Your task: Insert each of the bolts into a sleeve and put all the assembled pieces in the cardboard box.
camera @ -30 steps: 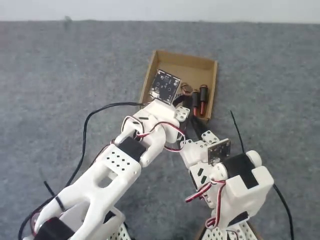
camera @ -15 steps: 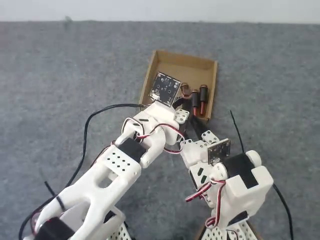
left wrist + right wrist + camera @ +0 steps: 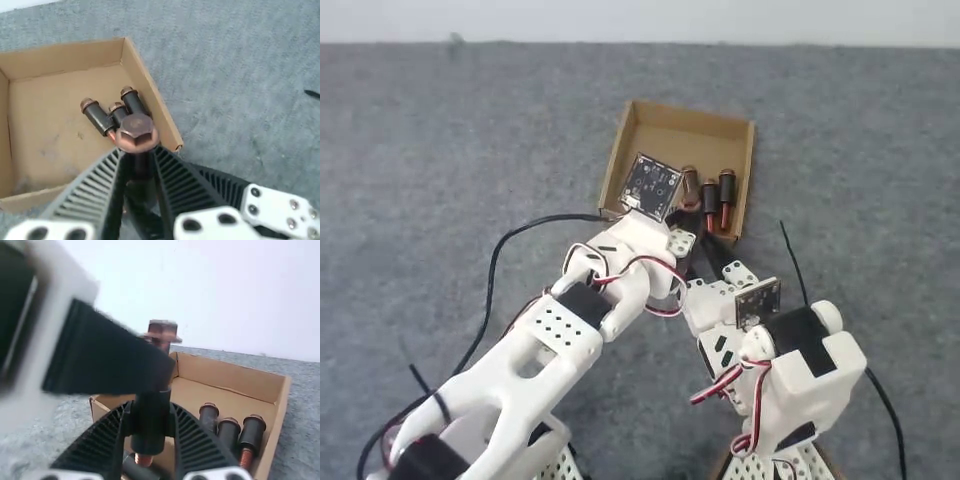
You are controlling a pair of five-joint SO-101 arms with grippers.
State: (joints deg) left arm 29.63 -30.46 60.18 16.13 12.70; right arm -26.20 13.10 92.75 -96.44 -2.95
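Bolt [image 3: 136, 131] pinched tight in left gripper [image 3: 137, 151], its black sleeve [image 3: 149, 429] clamped in right gripper [image 3: 150, 410], both meeting mid-frame at lower edge of cardboard box [image 3: 665, 135]; three assembled pieces [image 3: 708, 198] inside by its right wall.

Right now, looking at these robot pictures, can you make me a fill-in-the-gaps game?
The cardboard box holds ___ assembled pieces. The sleeve in the right gripper is coloured ___. The carpet under the box is ___.
Missing words: three, black, grey.
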